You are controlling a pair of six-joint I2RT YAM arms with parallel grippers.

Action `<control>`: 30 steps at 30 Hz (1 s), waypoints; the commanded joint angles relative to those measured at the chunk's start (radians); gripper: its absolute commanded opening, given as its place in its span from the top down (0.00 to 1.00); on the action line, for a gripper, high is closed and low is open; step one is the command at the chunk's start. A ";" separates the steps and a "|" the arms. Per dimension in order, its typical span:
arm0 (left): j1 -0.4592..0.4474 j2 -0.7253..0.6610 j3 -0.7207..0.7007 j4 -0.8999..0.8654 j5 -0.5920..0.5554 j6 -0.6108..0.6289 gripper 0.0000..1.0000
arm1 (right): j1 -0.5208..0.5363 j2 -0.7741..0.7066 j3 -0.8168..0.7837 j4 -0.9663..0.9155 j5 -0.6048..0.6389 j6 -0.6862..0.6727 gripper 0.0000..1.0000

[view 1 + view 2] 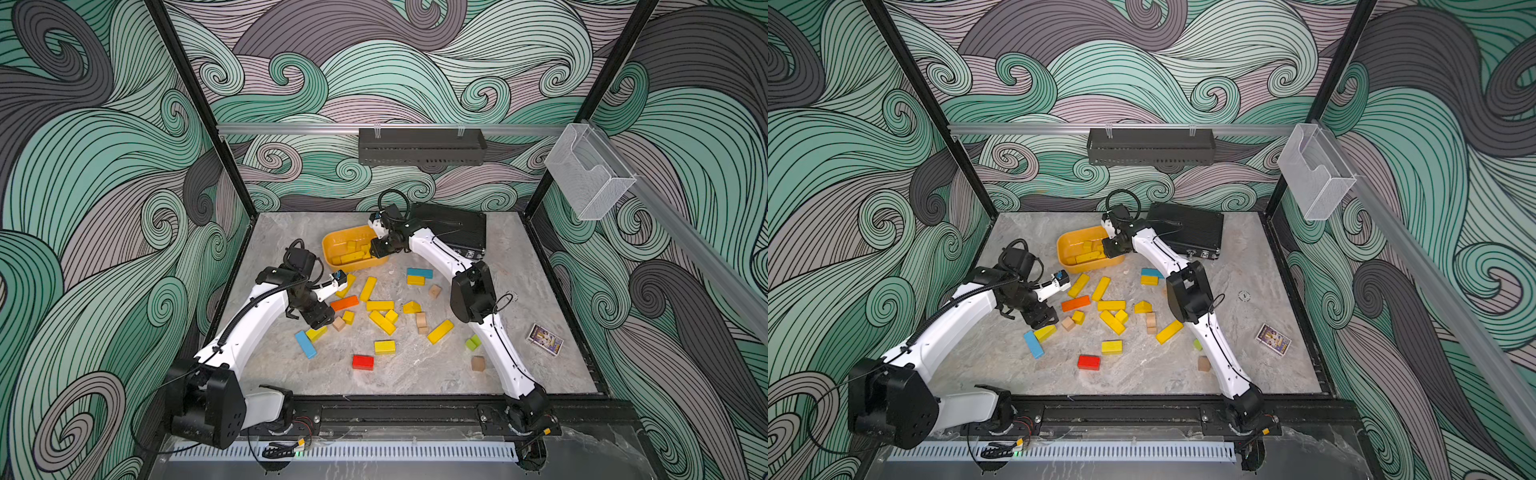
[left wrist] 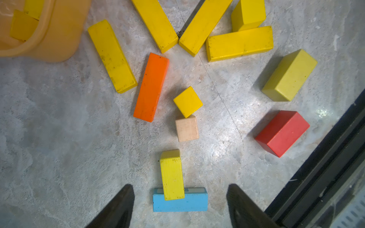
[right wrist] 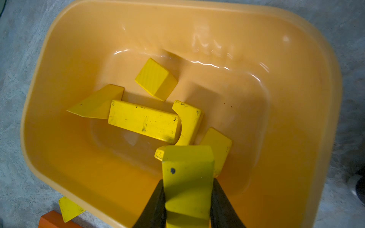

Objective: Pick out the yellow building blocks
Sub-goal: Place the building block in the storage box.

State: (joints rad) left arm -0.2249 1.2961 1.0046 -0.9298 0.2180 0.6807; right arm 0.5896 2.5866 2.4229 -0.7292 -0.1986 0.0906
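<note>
Pinching a yellow block (image 3: 187, 167) over the tub (image 3: 79, 49) in right gripper (image 3: 187, 182) jaws, left gripper (image 2: 180, 186) jaws open, box (image 1: 544, 339) print unreadable

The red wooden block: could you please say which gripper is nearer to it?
Left. The left gripper hovers beyond and left of the red wooden block; the right gripper is farther back, over the orange plastic tub.
</note>
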 commanded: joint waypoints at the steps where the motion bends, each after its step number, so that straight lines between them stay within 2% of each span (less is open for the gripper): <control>1: -0.027 0.023 0.029 0.019 0.001 0.019 0.24 | 0.000 -0.022 -0.001 0.002 0.005 -0.014 0.64; 9: -0.106 0.085 0.052 0.029 -0.045 0.017 0.25 | -0.001 -0.023 0.009 0.002 0.006 -0.015 0.59; 15: -0.158 0.120 0.073 0.017 -0.085 -0.005 0.26 | -0.014 -0.067 -0.012 -0.002 0.038 -0.009 0.59; 21: -0.214 0.222 0.093 0.032 -0.111 -0.011 0.29 | -0.086 -0.248 -0.106 -0.003 0.059 0.034 0.60; 30: -0.258 0.339 0.134 0.086 -0.134 0.026 0.32 | -0.123 -0.613 -0.496 0.011 0.104 0.014 0.62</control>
State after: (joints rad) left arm -0.4747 1.6100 1.0958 -0.8600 0.1009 0.6815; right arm 0.4442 2.0327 2.0109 -0.7113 -0.1177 0.1081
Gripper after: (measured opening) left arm 0.680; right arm 0.379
